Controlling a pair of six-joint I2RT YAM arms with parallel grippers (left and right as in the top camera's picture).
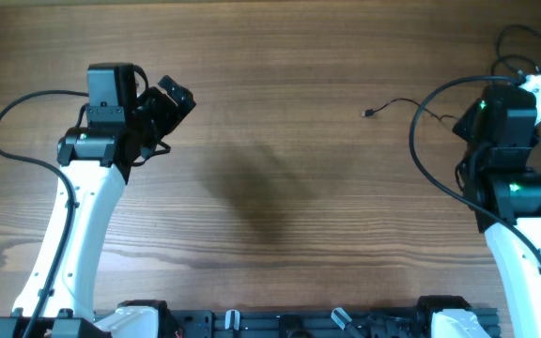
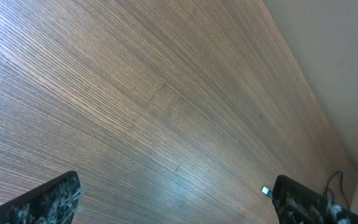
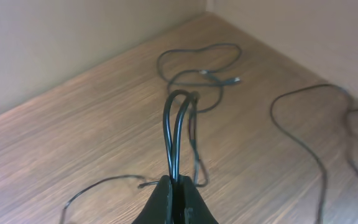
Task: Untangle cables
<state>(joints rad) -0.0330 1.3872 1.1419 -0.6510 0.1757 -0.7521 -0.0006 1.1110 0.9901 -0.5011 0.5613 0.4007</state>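
The cables [image 3: 171, 149] look feather-light and limp: thin black cords that would slide rather than resist, and a small plug end [image 1: 368, 113] could snag in a loop. They lie at the far right corner of the tabletop [image 1: 270, 207], in loose loops spread beside the wall [image 3: 73, 37]. The right pincer [image 3: 174, 186] is clamped on a doubled strand that stands up from its tips. A pinch mid-cord like that seems the sensible hold, away from the plugs. The left pincer [image 2: 176, 199] gapes wide and empty, well apart from the cables over bare wood. The right arm's own thicker cable [image 1: 413, 141] arcs close by and could get in the way.
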